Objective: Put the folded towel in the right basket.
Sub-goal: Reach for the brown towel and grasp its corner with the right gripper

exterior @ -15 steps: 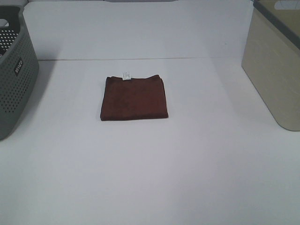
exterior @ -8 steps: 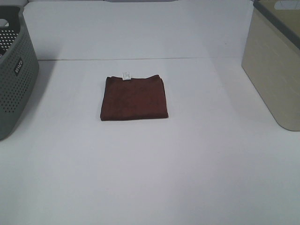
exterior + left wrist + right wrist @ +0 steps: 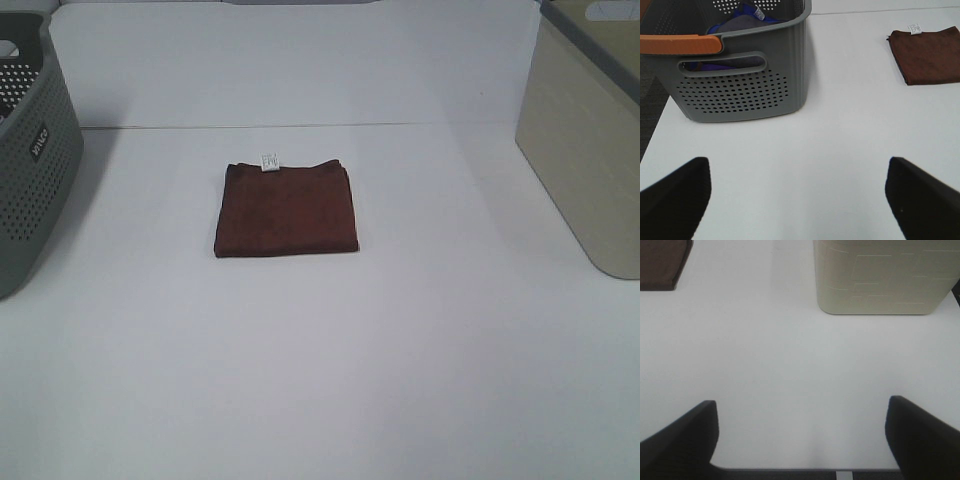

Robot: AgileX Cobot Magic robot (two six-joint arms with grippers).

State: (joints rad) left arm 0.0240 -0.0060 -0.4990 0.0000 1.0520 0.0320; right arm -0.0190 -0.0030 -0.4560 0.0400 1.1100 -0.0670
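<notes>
A folded dark brown towel (image 3: pixel 287 208) with a small white tag lies flat on the white table, near the middle. It also shows in the left wrist view (image 3: pixel 929 55) and partly in the right wrist view (image 3: pixel 662 262). The right basket (image 3: pixel 590 130) is beige with a grey rim, at the table's right side; it also shows in the right wrist view (image 3: pixel 880 275). My left gripper (image 3: pixel 797 200) is open and empty, high over the table near the grey basket. My right gripper (image 3: pixel 800 440) is open and empty, over the table's front edge. Neither arm shows in the exterior high view.
A grey perforated basket (image 3: pixel 30 150) stands at the left edge; the left wrist view shows its orange handle (image 3: pixel 680 44) and blue and grey cloth inside (image 3: pixel 737 20). A white back wall (image 3: pixel 300 60) rises behind the table. The table's front edge (image 3: pixel 790 471) shows below my right gripper.
</notes>
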